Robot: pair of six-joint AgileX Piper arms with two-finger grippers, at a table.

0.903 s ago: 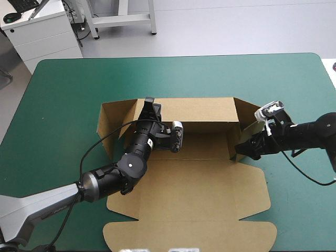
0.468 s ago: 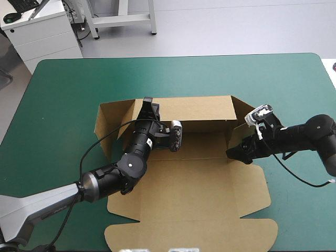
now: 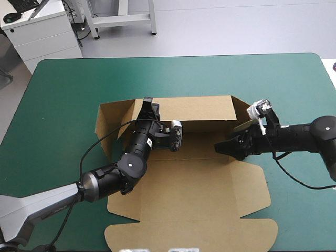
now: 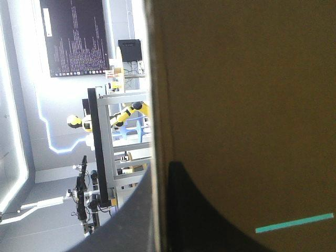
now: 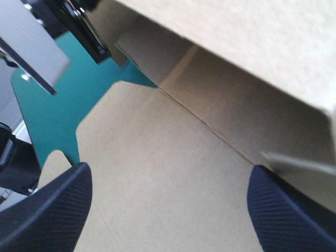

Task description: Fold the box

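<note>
Teal-green table point(image 3: 63, 94), high view: brown box point(image 3: 199, 194) mid-table, far wall point(image 3: 194, 109) raised, lid panel point(image 3: 189, 231) flat toward near edge. At far wall's left end, left gripper point(image 3: 148, 109), likely bracing wall upright. Inside tray, right gripper point(image 3: 221, 148) by right flap point(image 3: 242, 125), apparently to sweep it inward.

Left wrist view: brown board fills right half of view, black finger point(image 4: 205, 210) against it. Gripper clamped on box wall.

Right wrist view: black fingers point(image 5: 47, 210) spread wide, nothing held. Box floor ahead, raised wall beside.
</note>
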